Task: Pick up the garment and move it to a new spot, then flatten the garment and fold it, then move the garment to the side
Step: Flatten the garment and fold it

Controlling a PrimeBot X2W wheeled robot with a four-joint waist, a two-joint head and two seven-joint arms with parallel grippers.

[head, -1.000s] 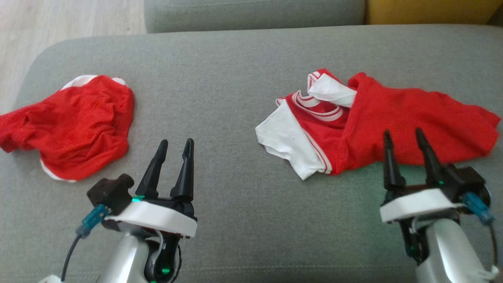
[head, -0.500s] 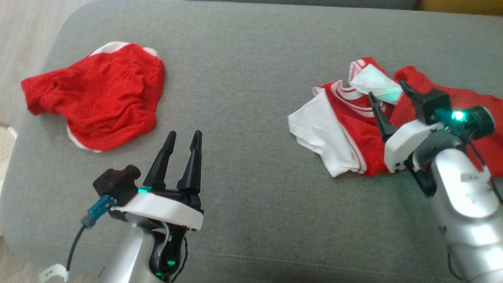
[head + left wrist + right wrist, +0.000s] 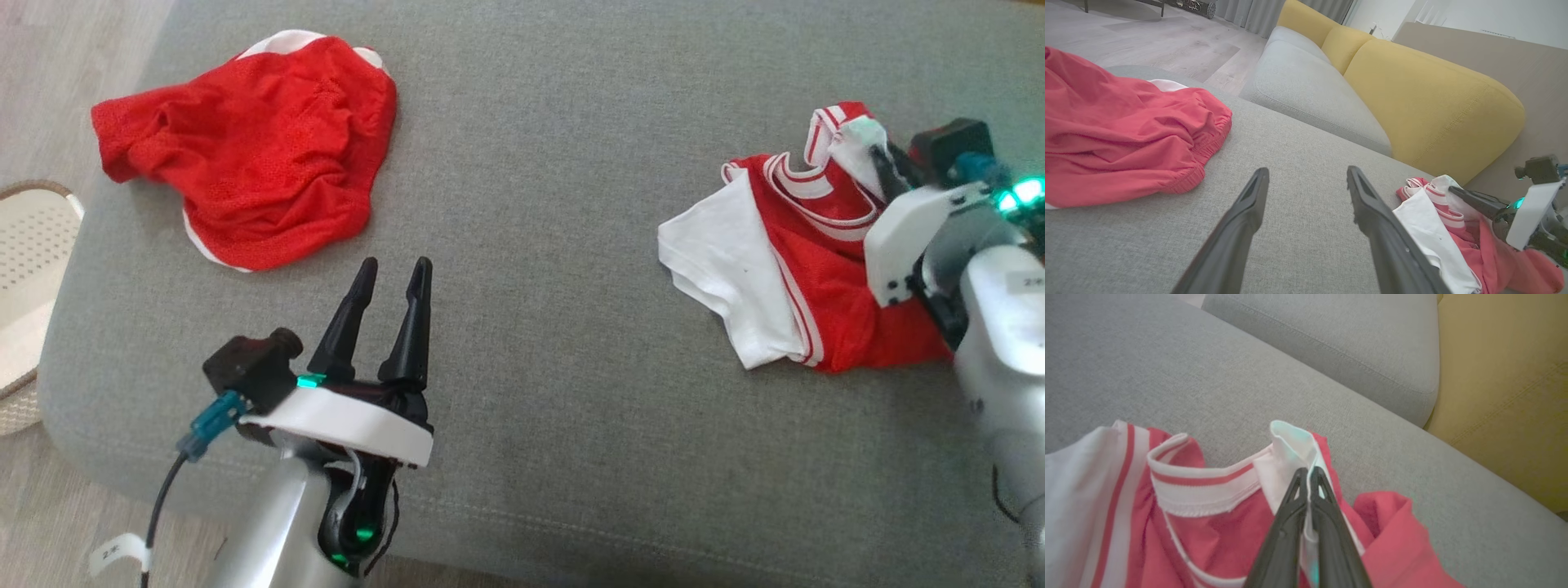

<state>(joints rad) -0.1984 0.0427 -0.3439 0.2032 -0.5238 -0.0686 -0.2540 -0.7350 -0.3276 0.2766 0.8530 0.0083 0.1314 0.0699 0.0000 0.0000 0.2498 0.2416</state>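
Your right gripper (image 3: 1309,470) had its fingers clamped on the white fold of the shirt (image 3: 816,269) toward the right edge of the cushion (image 3: 555,204); your left gripper (image 3: 396,265) held its fingers wide apart, empty.

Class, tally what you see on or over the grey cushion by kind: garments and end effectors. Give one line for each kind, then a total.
Garments: 2 (red shorts, red-and-white shirt)
End effectors: 2 (left end effector, right end effector)
Total: 4
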